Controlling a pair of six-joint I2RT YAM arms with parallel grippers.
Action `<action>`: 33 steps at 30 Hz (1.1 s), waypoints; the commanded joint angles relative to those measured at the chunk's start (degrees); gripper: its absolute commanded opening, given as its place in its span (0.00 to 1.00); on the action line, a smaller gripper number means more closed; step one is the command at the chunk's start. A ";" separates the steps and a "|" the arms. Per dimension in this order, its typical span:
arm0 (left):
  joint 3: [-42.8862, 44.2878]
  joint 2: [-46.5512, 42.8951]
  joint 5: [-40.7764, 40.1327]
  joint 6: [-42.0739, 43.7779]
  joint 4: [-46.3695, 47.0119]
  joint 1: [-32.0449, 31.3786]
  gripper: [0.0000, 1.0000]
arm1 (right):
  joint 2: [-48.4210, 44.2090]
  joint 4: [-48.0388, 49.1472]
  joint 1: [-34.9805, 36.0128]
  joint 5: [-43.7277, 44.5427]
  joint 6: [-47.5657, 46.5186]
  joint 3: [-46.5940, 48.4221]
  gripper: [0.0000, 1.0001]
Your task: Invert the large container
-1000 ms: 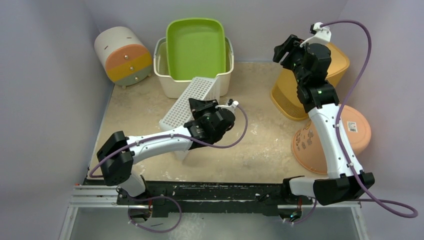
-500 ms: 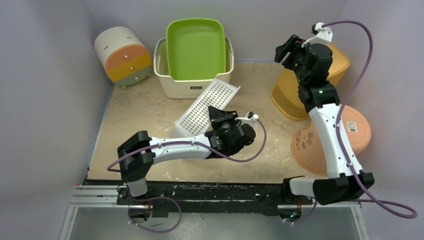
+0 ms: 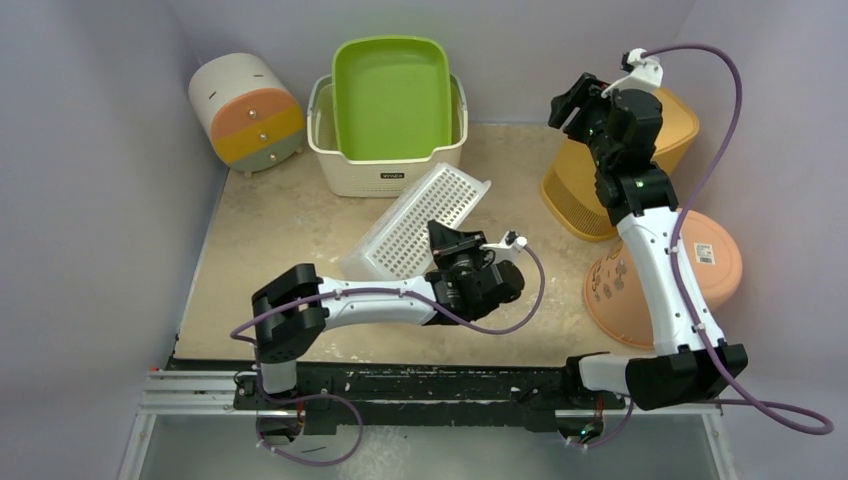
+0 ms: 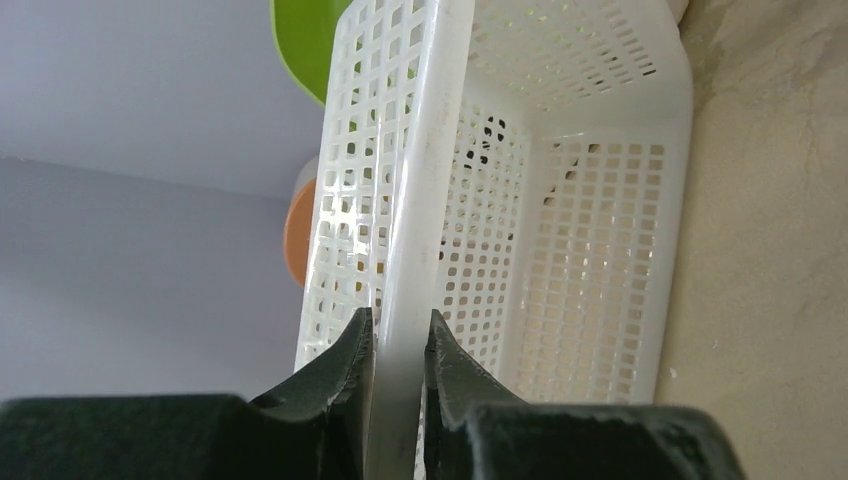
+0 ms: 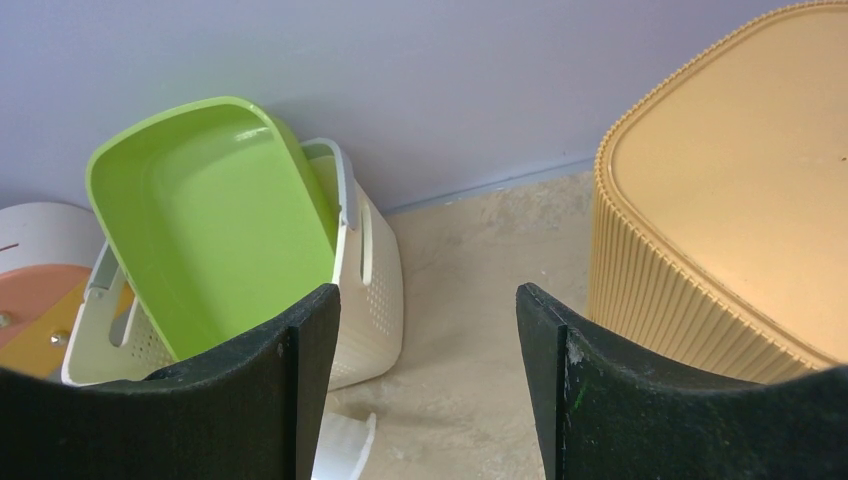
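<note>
- White perforated basket [image 3: 420, 218] lies tipped on its side just in front of the cream bin [image 3: 350, 172]. Its long axis slants toward the bin's right front corner.
- The left gripper [image 4: 398, 340] pinches the basket's rim on the side away from the bin.
- The right gripper [image 5: 425, 330] is spread and empty, raised well to the bin's right, so the left arm is the nearer one.

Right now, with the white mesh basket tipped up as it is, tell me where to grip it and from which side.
Grip the white mesh basket by its long smooth rim, coming in from the near end with one finger on either side of it. Tipped on its side, it probably leaves that thin edge the easiest part to reach. The left claw is pinched on it exactly so.
</note>
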 commanded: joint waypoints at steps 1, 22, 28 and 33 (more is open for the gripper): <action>-0.97 4.11 14.23 -18.08 1.97 -0.67 0.00 | -1.96 2.24 -0.23 0.94 -0.38 -0.15 0.68; 3.19 10.19 17.56 -24.43 4.15 -3.36 0.40 | -4.68 1.54 -0.56 2.43 -3.08 -2.12 0.69; 3.88 11.68 21.74 -24.82 4.64 -3.36 0.50 | -5.09 1.55 -0.67 2.56 -3.07 -3.15 0.69; 3.96 11.93 22.93 -25.98 4.54 -3.34 0.51 | -4.94 1.66 -0.71 2.61 -3.12 -3.10 0.69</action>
